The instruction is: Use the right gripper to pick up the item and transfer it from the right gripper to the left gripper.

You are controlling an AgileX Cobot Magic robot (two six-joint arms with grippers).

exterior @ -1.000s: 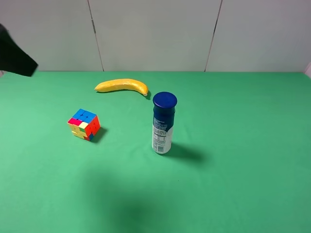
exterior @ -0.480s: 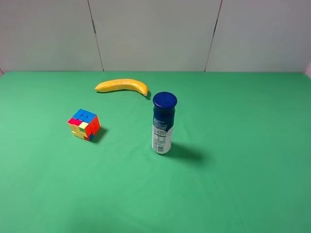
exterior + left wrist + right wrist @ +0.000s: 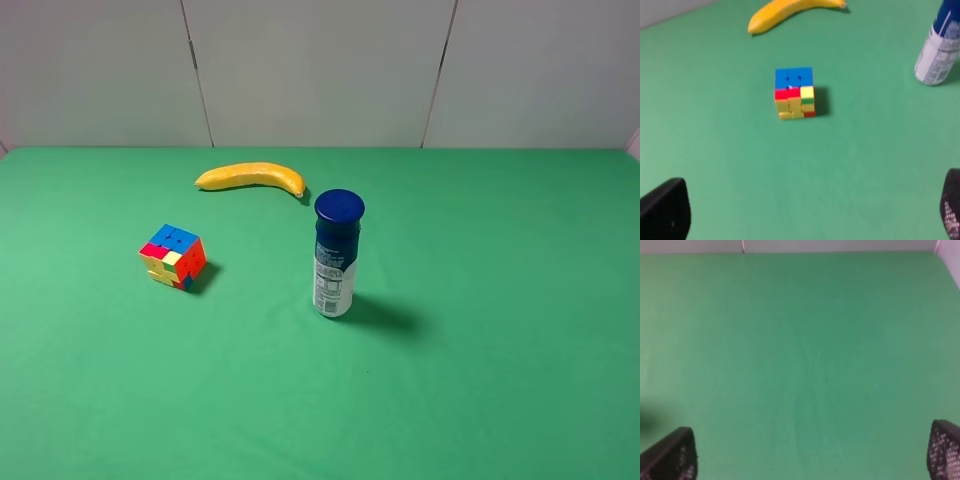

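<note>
Exterior high view: the puzzle cube (image 3: 172,256) sits on the green table (image 3: 500,380) at left of centre, blue face up, untouched. A banana (image 3: 251,176) lies above it; a blue-capped bottle (image 3: 336,253) stands upright at centre. Wrist views: left gripper (image 3: 805,215) and right gripper (image 3: 812,452) both spread wide, empty.

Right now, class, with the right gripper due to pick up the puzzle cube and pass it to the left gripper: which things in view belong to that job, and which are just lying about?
Part of the job:
- puzzle cube, untouched on the green cloth
- right gripper, open, over bare cloth
- left gripper, open, high and back from the cube

Just lying about:
- banana
- blue-capped bottle, standing upright
</note>
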